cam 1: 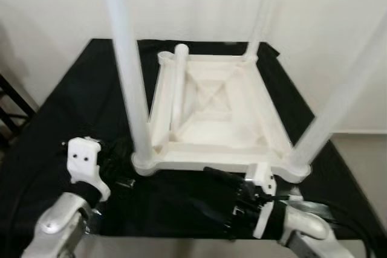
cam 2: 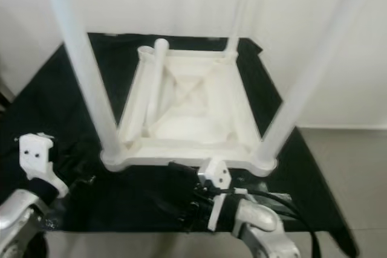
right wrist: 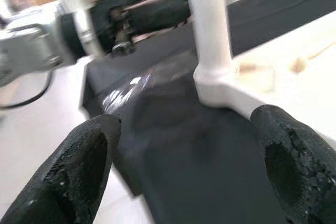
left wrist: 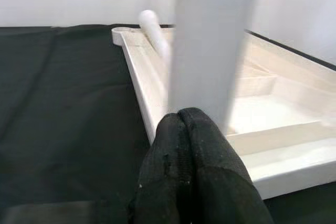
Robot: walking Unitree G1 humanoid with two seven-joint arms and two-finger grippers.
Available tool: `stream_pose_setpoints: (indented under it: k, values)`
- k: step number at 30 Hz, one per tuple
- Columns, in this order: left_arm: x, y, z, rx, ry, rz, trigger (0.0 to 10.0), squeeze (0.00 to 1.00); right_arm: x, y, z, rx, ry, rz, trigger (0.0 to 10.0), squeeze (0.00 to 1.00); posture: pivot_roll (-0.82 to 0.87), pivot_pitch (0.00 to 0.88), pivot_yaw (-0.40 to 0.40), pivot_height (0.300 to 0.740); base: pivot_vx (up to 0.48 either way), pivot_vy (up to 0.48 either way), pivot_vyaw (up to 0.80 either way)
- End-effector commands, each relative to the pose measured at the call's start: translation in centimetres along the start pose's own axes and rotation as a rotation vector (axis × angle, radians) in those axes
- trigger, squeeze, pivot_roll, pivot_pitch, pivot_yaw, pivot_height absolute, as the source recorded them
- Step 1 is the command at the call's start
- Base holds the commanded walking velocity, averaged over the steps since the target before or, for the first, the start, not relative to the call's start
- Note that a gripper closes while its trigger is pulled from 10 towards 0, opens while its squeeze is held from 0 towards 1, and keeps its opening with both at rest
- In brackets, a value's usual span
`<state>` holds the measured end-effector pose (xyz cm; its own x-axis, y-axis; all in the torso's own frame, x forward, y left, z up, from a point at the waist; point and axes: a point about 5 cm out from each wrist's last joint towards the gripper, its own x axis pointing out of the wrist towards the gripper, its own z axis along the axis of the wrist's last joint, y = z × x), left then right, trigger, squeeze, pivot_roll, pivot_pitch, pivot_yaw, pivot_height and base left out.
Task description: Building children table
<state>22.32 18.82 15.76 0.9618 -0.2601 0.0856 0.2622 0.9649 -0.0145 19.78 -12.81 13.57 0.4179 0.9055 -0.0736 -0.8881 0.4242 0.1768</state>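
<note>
A white children's table (cam 1: 211,155) lies upside down on a black cloth (cam 1: 78,101). Three white legs stand upright in its corners: near left (cam 1: 130,77), near right (cam 1: 338,107) and far right (cam 1: 259,16). A fourth leg (cam 1: 179,83) lies loose inside the underside, its end by the far left corner socket. My left gripper (left wrist: 181,116) is shut with nothing in it, just in front of the near left leg (left wrist: 210,40). My right gripper (right wrist: 184,124) is open low over the cloth before the table's front rim. It points toward the base of the near left leg (right wrist: 210,35).
A white wall stands close behind the table. Grey floor (cam 1: 363,155) shows at the right, and dark furniture (cam 1: 12,113) at the far left. The cloth's front edge runs just below both wrists. The tall upright legs rise near both arms.
</note>
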Motion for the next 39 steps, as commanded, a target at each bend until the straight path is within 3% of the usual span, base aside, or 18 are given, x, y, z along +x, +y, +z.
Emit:
stream_pose_setpoints:
  k: [1, 10, 27, 34, 39]
  values:
    - [0.0, -0.9, -0.3, -0.016, 0.008, -0.046, 10.0, 0.00, -0.2, 0.5, 0.0, 0.011, 0.008, 0.047, 10.0, 0.00, 0.03, 0.076, -0.016, 0.740, 0.000, -0.469, 0.00]
    - [0.1, -1.3, -0.3, -0.014, 0.007, -0.070, 10.0, 0.00, -0.2, 0.1, 0.2, 0.003, 0.021, 0.058, 10.0, 0.00, 0.02, 0.072, -0.023, 0.740, 0.000, -0.469, 0.00]
    - [0.4, -2.1, -0.2, -0.023, 0.001, -0.125, 10.0, 0.00, 0.4, -1.3, 0.4, -0.039, -0.015, -0.045, 10.0, 0.00, 0.01, 0.064, -0.019, 0.740, 0.000, -0.469, 0.00]
    - [0.5, -2.4, 0.0, -0.023, -0.001, -0.152, 10.0, 0.00, 0.7, -2.7, 1.1, -0.064, -0.067, -0.186, 10.0, 0.00, 0.02, 0.066, -0.013, 0.740, 0.000, -0.469, 0.00]
    - [0.6, -2.7, 0.2, -0.028, -0.003, -0.169, 10.0, 0.00, 0.9, -4.5, 2.1, -0.098, -0.121, -0.379, 10.0, 0.00, 0.02, 0.066, -0.014, 0.740, 0.000, -0.469, 0.00]
